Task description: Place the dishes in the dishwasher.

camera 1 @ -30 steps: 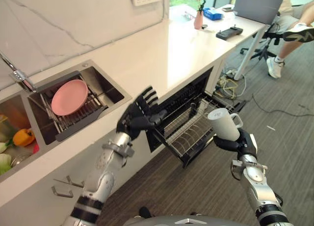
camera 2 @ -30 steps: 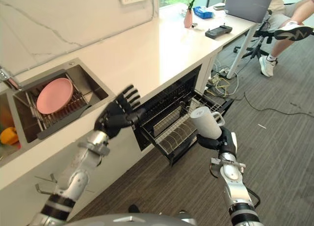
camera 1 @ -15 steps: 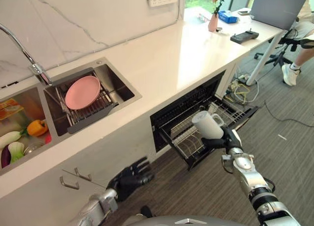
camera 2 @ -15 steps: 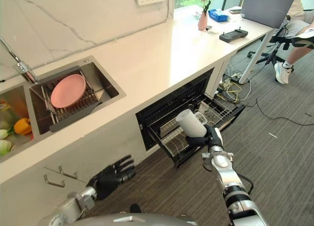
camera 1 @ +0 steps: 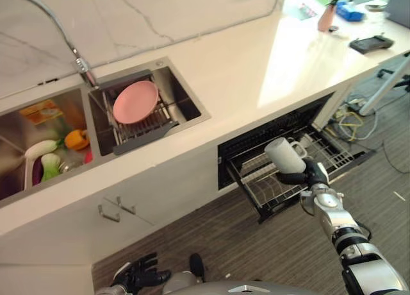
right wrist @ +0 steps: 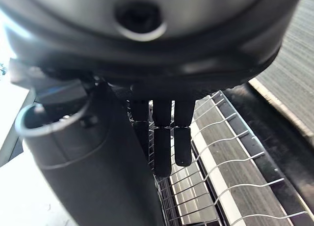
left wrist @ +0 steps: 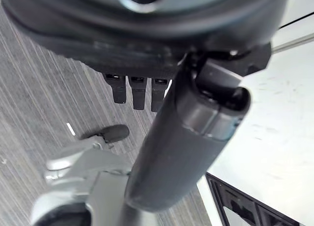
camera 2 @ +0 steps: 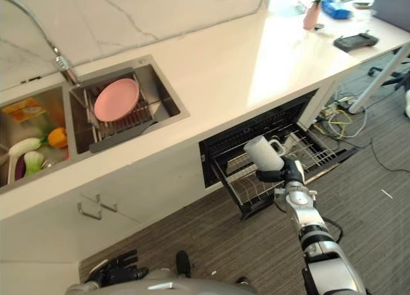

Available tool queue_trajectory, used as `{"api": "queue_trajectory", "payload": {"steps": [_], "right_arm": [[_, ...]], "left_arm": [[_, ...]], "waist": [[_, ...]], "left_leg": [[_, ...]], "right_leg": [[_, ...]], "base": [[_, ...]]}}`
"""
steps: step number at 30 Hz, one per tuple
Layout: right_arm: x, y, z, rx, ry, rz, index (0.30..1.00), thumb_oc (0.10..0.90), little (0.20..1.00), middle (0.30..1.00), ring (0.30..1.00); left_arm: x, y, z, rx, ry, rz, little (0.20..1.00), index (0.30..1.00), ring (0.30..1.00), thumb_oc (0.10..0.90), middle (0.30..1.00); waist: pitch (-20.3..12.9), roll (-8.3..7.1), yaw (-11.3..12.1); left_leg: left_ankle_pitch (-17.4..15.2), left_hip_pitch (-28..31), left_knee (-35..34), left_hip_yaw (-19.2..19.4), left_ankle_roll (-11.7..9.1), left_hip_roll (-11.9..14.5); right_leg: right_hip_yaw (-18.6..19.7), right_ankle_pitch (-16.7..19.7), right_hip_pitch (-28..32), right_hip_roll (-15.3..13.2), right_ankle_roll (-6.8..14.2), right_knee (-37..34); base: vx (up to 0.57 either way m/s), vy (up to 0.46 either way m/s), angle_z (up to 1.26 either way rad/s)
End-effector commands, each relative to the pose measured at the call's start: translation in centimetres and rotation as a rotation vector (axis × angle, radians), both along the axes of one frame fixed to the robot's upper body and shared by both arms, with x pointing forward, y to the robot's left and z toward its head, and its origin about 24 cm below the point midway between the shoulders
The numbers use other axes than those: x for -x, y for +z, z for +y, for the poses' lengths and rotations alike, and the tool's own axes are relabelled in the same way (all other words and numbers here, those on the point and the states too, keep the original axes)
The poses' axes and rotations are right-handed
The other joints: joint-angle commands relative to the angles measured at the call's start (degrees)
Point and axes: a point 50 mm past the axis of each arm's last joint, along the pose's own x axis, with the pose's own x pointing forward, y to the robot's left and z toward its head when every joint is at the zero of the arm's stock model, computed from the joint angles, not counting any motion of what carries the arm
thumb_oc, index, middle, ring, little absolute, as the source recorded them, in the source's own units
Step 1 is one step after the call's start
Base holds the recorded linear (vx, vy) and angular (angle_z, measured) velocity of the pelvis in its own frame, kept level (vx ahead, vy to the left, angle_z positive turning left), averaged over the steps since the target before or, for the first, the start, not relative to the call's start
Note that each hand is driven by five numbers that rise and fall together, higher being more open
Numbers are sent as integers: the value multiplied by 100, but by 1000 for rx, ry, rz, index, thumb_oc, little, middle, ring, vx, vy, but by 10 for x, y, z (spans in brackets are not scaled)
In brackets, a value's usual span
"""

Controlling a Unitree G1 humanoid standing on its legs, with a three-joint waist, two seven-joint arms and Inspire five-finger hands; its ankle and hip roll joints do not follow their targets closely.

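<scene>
A white mug (camera 1: 284,155) is tilted over the pulled-out wire rack (camera 1: 334,155) of the open dishwasher (camera 2: 221,152) below the counter. My right hand (camera 1: 311,175) is shut on it from the side, near the base. In the right wrist view the rack's wires (right wrist: 221,179) lie just past my fingers (right wrist: 167,142). A pink plate (camera 1: 135,102) leans in the drying rack inside the right sink basin (camera 1: 189,110). My left hand (camera 1: 137,274) hangs low beside my body, open and holding nothing, its fingers (left wrist: 133,93) relaxed.
The left basin holds vegetables (camera 1: 59,155) under a curved faucet (camera 1: 77,62). On the white counter (camera 1: 256,58), far right, lie a black device (camera 1: 371,43) and a pink vase (camera 1: 328,16). Cables (camera 1: 349,118) lie on the carpet beyond the dishwasher. Cabinet handles (camera 1: 118,208) jut out below the sink.
The camera has shifted, showing more of the sink. My left arm has dropped from counter height to below the counter. My right hand has carried the mug closer over the dishwasher rack.
</scene>
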Motion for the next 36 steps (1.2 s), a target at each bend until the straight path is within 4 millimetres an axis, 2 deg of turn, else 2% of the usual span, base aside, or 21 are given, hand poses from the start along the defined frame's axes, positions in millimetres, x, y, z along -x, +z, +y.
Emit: {"api": "queue_trajectory", "payload": {"steps": [1, 2, 6, 14, 15, 16, 19, 26, 30, 36], "right_arm": [[-45, 80, -26, 145, -26, -244, 300, 400, 300, 300, 300], [-49, 86, -34, 282, 29, -165, 300, 400, 300, 300, 300], [-53, 82, -34, 360, 84, -69, 300, 400, 300, 300, 300], [-42, 35, -19, 196, 25, 86, 300, 400, 300, 300, 300], [-40, 30, -17, 181, 24, 103, 373, 449, 373, 373, 373], [-37, 25, -15, 168, 21, 118, 900, 800, 900, 900, 900], [-32, 12, -9, 127, 9, 154, 900, 800, 900, 900, 900], [-35, 13, -3, 100, 31, 137, 900, 800, 900, 900, 900], [-43, 26, 1, 133, 91, 79, 900, 800, 900, 900, 900], [-42, 43, -13, 195, 96, 17, 900, 800, 900, 900, 900]], "left_arm": [[-19, 3, -2, -39, -74, -62, 900, 900, 900, 800, 900], [-18, 1, 1, -68, -94, -43, 900, 900, 900, 800, 900], [-24, 1, -1, -68, -110, -58, 900, 900, 900, 800, 900], [-44, 2, -16, -52, -165, -106, 900, 900, 900, 800, 900], [-45, 2, -16, -56, -172, -107, 900, 900, 900, 800, 900], [-46, 2, -17, -58, -177, -109, 900, 900, 900, 800, 900], [-44, 0, -18, -69, -192, -94, 900, 900, 900, 800, 900], [-37, -5, -15, -92, -187, -51, 900, 900, 900, 800, 900], [-30, -11, -15, -106, -165, -5, 900, 900, 900, 800, 900], [-32, -15, -22, -91, -157, 3, 900, 900, 900, 800, 900]], "waist": [[60, 136, 179], [97, 156, 234], [153, 192, 261], [205, 274, 320], [203, 281, 328], [206, 287, 336], [193, 299, 339], [149, 245, 258], [82, 116, 94], [12, 3, -108]], "left_leg": [[101, 455, 78, 475, -728, 704], [110, 368, 70, 425, -724, 684], [132, 254, 64, 385, -718, 660], [150, 96, 57, 292, -688, 630], [150, 84, 57, 283, -688, 627], [147, 76, 57, 271, -685, 624], [137, 87, 57, 281, -684, 620], [69, 198, 58, 350, -672, 615], [-38, 416, 65, 533, -645, 611], [-116, 684, 75, 706, -632, 629]], "right_leg": [[-3, -270, -216, -116, 110, 77], [-62, -233, -275, -167, 141, 84], [-104, -206, -346, -206, 151, 90], [-172, -161, -446, -272, 161, 99], [-179, -161, -449, -278, 160, 98], [-184, -161, -447, -279, 157, 98], [-214, -155, -419, -295, 159, 98], [-130, -148, -373, -312, 156, 94], [87, -146, -348, -295, 154, 87], [330, -150, -340, -243, 135, 83]], "base": [[-4, 36, 23], [-3, 31, 19], [-7, 28, 16], [1, 11, 8], [4, 5, 14], [-5, 3, 12], [-7, 9, 10], [-1, 5, 2], [9, 12, -18], [12, -3, -37]]}}
